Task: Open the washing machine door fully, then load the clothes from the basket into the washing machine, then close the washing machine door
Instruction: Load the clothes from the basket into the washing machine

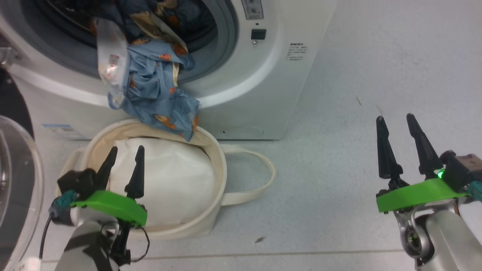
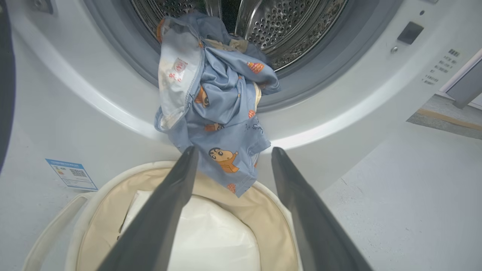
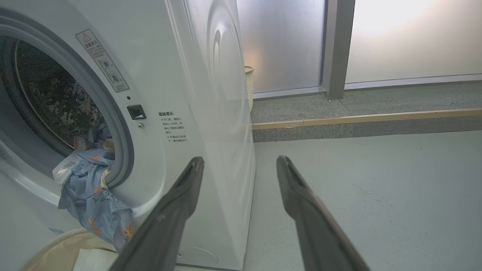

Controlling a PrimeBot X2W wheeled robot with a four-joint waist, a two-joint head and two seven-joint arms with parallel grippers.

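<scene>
The clothes [image 1: 150, 86] hang lengthwise over the washing machine [image 1: 263, 94] lip, straight ahead of my left end effector [image 1: 126, 148], spread, empty; right end effector [image 1: 395, 116], spread too, is farther off.

Field notes:

- White box-shaped front-loading washing machine [image 1: 263, 94] stands at the rear on the pale smooth floor [image 1: 357, 169].
- Round cream canvas basket with loop handles [image 1: 220, 165] sits on the floor just before the machine, below the drum opening.
- Plain white cushion-like padding [image 1: 169, 180] lies in the basket.
- Blue printed fabric clothes [image 1: 158, 90] lie partly in the drum and spill over the gasket lip. Their lower end hangs over the basket's rear rim.
- Round black-rimmed glass door [image 1: 15, 180] stands out at the far left, beside the basket.
- Left gripper [image 1: 127, 147] is above the basket's near-left side.
- Right gripper [image 1: 395, 116] is well to the right, over the floor.
</scene>
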